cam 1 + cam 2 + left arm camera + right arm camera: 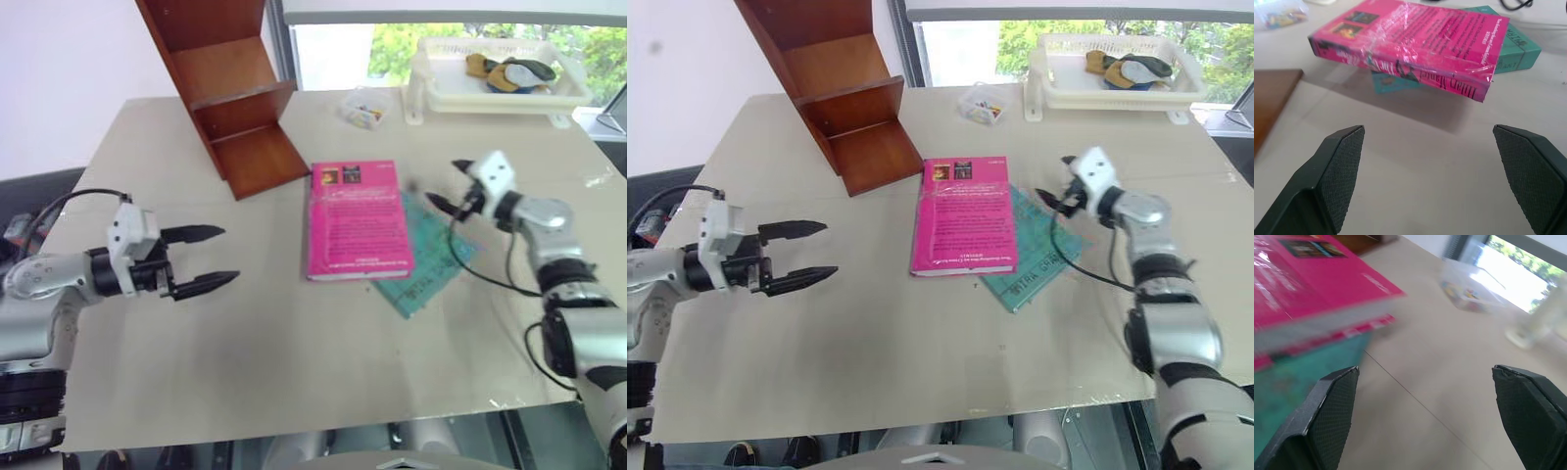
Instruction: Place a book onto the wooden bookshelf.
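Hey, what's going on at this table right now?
A two-armed robot is set to shelve the pink book, which lies flat on the table, partly over a teal book. Neither gripper holds anything: the left gripper and the right gripper are both open, one on each side of the books. The wooden bookshelf stands at the table's far left.

Teal book (432, 262) flat on the beige table (294, 362), lying skewed, one corner toward the near edge. Small clear box (364, 108) with colourful bits sits near the far edge, just beside a white tray (490, 98) on legs holding a few yellow and dark items. Window behind, greenery outside.
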Controlling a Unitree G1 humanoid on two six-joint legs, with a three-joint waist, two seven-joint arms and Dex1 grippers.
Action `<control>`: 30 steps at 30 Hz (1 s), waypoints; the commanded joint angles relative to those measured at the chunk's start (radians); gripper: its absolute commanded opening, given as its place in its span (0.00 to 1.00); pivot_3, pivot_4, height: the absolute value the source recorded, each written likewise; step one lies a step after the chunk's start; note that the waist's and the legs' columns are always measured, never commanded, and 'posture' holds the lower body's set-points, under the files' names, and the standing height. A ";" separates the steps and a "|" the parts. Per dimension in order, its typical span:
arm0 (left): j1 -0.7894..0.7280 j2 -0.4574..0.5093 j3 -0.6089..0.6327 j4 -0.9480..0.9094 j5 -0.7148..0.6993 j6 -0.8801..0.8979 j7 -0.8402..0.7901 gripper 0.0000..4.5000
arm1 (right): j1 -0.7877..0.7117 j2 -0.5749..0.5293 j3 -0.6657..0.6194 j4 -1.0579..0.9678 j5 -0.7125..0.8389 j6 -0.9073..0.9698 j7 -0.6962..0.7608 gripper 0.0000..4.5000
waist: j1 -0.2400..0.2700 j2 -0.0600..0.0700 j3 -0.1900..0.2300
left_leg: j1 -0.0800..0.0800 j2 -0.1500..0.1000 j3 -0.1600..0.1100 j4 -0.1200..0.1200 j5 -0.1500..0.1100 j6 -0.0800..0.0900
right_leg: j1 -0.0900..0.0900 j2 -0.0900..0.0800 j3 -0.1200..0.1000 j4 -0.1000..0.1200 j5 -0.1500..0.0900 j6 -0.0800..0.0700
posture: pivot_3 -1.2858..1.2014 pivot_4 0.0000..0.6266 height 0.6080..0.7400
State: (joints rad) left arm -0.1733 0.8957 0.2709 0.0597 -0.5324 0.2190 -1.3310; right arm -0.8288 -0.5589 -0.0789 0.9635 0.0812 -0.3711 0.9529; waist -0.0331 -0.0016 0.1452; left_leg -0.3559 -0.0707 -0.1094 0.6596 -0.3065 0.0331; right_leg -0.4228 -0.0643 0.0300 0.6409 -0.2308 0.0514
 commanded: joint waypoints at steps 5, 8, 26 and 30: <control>-0.105 -0.071 -0.067 0.066 0.022 0.058 0.078 0.99 | 0.470 -0.262 -0.180 -0.768 0.346 0.434 0.232 0.99 | -0.002 0.001 0.000 | -0.013 0.000 -0.004 0.007 0.000 0.000 | -0.010 0.000 -0.003 0.003 0.000 0.000 | 0.52 0.24 1.00; -0.126 -0.123 -0.094 0.087 0.022 0.093 0.120 0.99 | 0.731 -0.361 -0.330 -1.106 0.524 0.676 0.244 0.99 | -0.003 0.003 0.000 | -0.014 0.000 -0.003 0.008 0.000 0.000 | -0.010 0.000 -0.003 0.003 0.000 0.000 | 0.52 0.24 1.00; -0.670 -0.417 -0.194 0.740 -0.033 0.625 0.090 0.99 | 1.279 -0.308 -0.866 -1.720 0.886 1.034 0.076 0.99 | 0.047 -0.008 -0.001 | -0.004 -0.001 -0.006 0.016 -0.001 0.001 | 0.006 0.002 -0.008 0.002 0.003 0.002 | 0.52 0.24 1.00; -0.807 -0.468 -0.214 0.951 0.028 0.619 0.034 0.99 | 1.331 -0.256 -0.896 -1.775 0.918 0.984 0.114 0.99 | 0.050 -0.010 0.000 | -0.005 -0.003 -0.008 0.016 -0.001 0.001 | 0.006 0.004 -0.011 0.001 0.003 0.002 | 0.52 0.24 1.00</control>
State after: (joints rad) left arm -0.9323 0.4389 0.0617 0.9424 -0.5260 0.8367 -1.2582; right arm 0.4856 -0.8314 -0.9253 -0.7753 0.9755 0.6468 1.0532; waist 0.0168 -0.0111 0.1451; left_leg -0.3616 -0.0745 -0.1184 0.6762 -0.3071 0.0341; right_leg -0.4171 -0.0601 0.0183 0.6421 -0.2279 0.0539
